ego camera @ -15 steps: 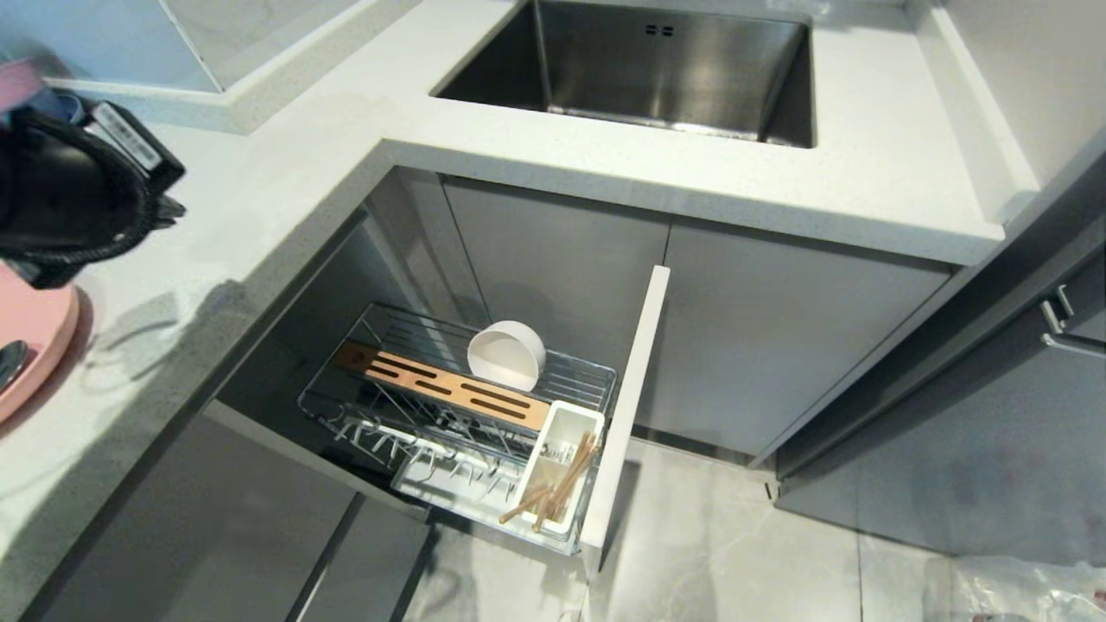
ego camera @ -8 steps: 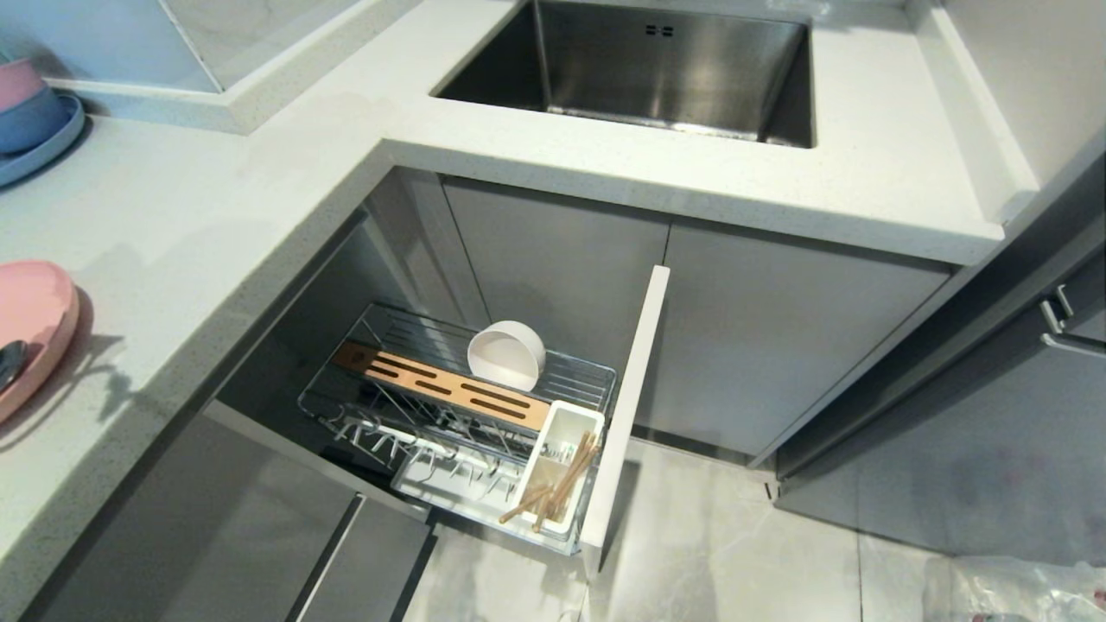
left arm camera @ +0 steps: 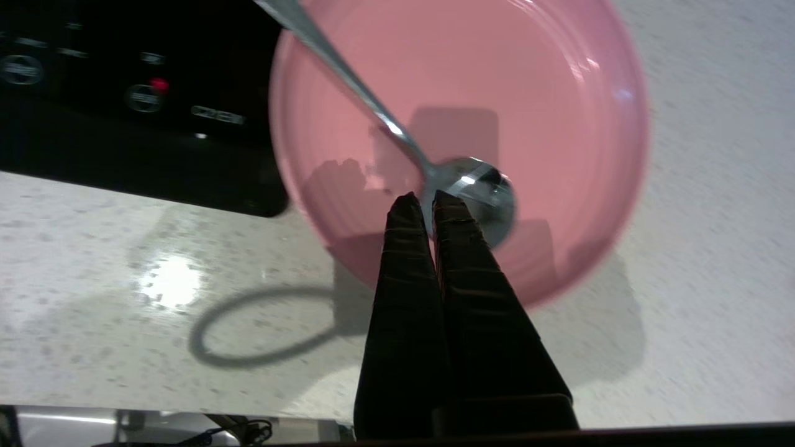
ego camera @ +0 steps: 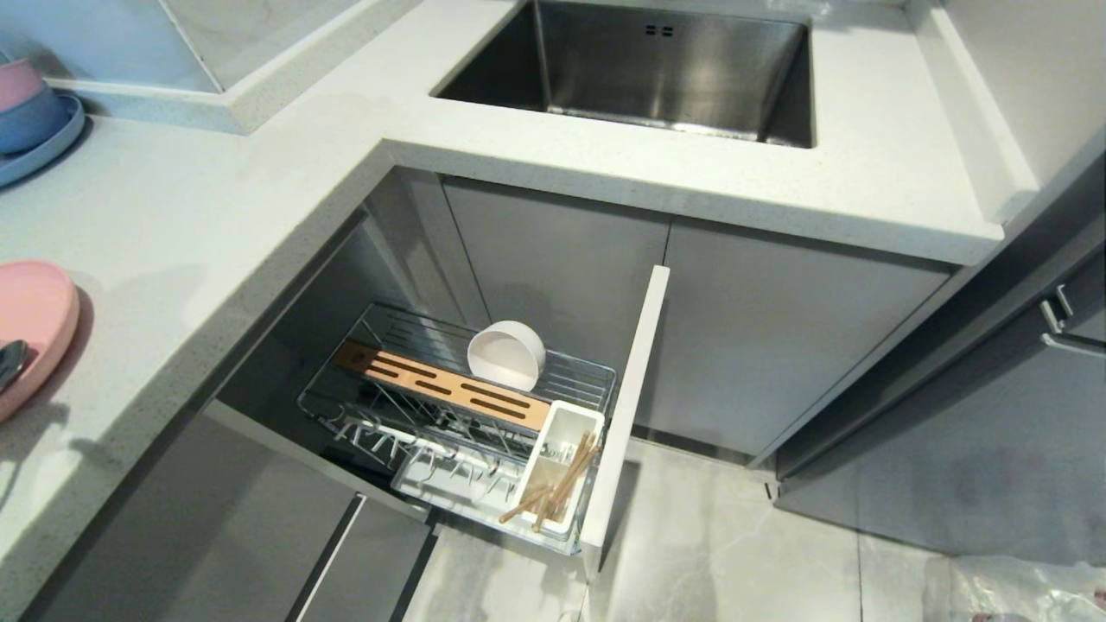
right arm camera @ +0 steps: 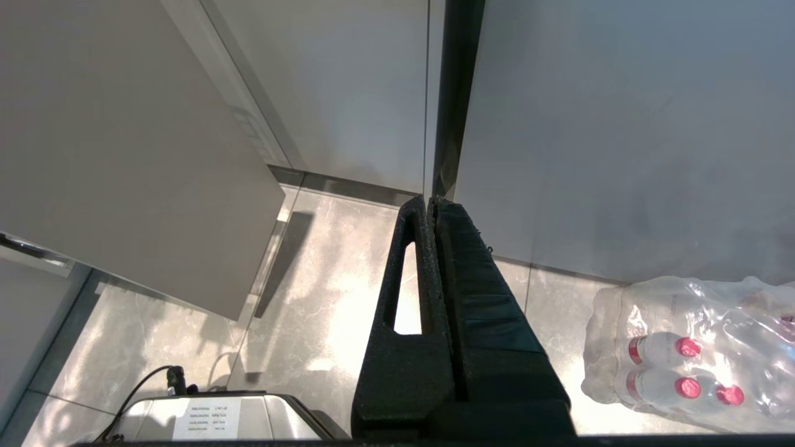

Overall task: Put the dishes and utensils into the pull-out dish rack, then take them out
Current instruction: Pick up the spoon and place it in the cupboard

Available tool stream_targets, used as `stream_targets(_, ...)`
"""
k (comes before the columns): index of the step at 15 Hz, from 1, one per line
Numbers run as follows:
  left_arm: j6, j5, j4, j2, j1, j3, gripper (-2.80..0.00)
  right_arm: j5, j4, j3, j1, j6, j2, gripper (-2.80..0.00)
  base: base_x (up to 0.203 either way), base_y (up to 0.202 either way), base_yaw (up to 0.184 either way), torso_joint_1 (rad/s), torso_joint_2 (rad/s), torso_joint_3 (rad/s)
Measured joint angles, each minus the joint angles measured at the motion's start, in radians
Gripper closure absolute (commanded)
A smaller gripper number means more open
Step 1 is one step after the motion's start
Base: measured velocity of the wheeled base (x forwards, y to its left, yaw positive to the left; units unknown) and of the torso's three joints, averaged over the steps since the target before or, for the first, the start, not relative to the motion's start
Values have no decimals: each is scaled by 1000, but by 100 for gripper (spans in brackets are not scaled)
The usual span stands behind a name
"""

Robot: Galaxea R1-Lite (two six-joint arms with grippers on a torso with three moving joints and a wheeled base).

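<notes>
- Head view: the pull-out dish rack (ego camera: 484, 415) is standing drawn out below the white countertop (ego camera: 259, 199). The cream-white bowl (ego camera: 506, 354) is sitting on edge in the wire basket behind the slotted wooden strip (ego camera: 445, 394), and the wooden chopsticks (ego camera: 557, 492) are leaning in the white utensil cup (ego camera: 553, 466). The salmon-pink plate (ego camera: 30, 324) is lying on the countertop at the far left edge, with the spoon (ego camera: 9, 363) resting on it. Neither arm is showing here.
- Left wrist view: the left gripper (left arm camera: 427, 198) is hovering over the pink plate (left arm camera: 497, 93) with its fingers pressed together and holding nothing; the tips are lying over the neck of the spoon (left arm camera: 478, 189), though contact cannot be confirmed.
- Right wrist view: the right gripper (right arm camera: 430, 202) is hanging parked over the floor tiles (right arm camera: 323, 298), fingers pressed together, empty, near a shrink-wrapped pack of bottles (right arm camera: 695, 354).
- Assessment: loading appears about half done, bowl and chopsticks being stowed; spoon and plate are awaiting transfer, and the entire unloading stage is outstanding.
</notes>
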Motion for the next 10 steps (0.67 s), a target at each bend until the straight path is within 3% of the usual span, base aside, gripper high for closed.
stream_targets(2,-2,-10,-19,-10,51,47,0,0,0,0,0,0,0,0,0,0,0,0,0,0)
stream_targets(3,2,-26,-50,-12,81,61,-280,0,0,0,0,0,0,0,0,0,0,0,0,0)
stream_targets(10,7,-144,-164,23,176,109,-280,0,0,0,0,0,0,0,0,0,0,0,0,0)
